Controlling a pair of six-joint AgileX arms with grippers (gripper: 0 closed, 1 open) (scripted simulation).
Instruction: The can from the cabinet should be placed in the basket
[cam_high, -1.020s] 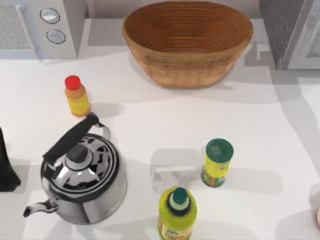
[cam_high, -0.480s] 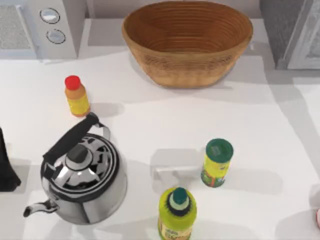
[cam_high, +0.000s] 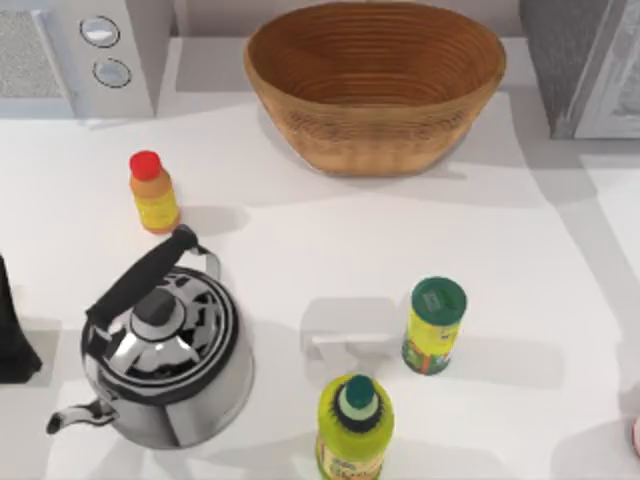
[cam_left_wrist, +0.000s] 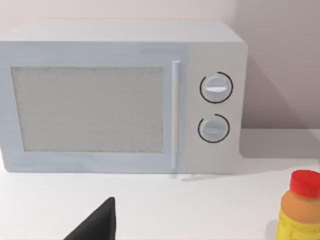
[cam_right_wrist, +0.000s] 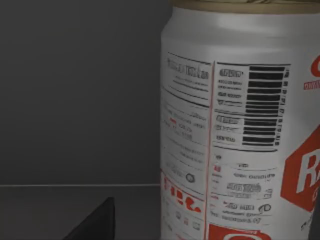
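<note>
**Right tool close on the can, still in the cabinet**

From where I stand, the can (cam_right_wrist: 240, 125) fills the right wrist view at very close range, upright against the dark grey walls and floor of the cabinet (cam_right_wrist: 75, 100). Its whitish side with printed label and barcode faces the camera, the gold rim just at the top. A dark fingertip of the right tool (cam_right_wrist: 95, 222) pokes in beside it; whether the fingers are wide, narrow or already closing on the can I cannot tell.

The basket (cam_high: 375, 85) sits empty at the back of the counter (cam_high: 300, 250), well apart from the cabinet on the right. A kettle (cam_high: 165, 355), a red-capped bottle (cam_high: 153, 192), a green-lidded shaker (cam_high: 434, 325) and a green-capped bottle (cam_high: 354, 425) stand in front.

The left arm looks parked at the left edge, its wrist facing the microwave (cam_left_wrist: 120, 95).

I judge this the reaching-and-grasping step. Next would come a firm grip, drawing the can straight out, then carrying it left over the basket rim.
</note>
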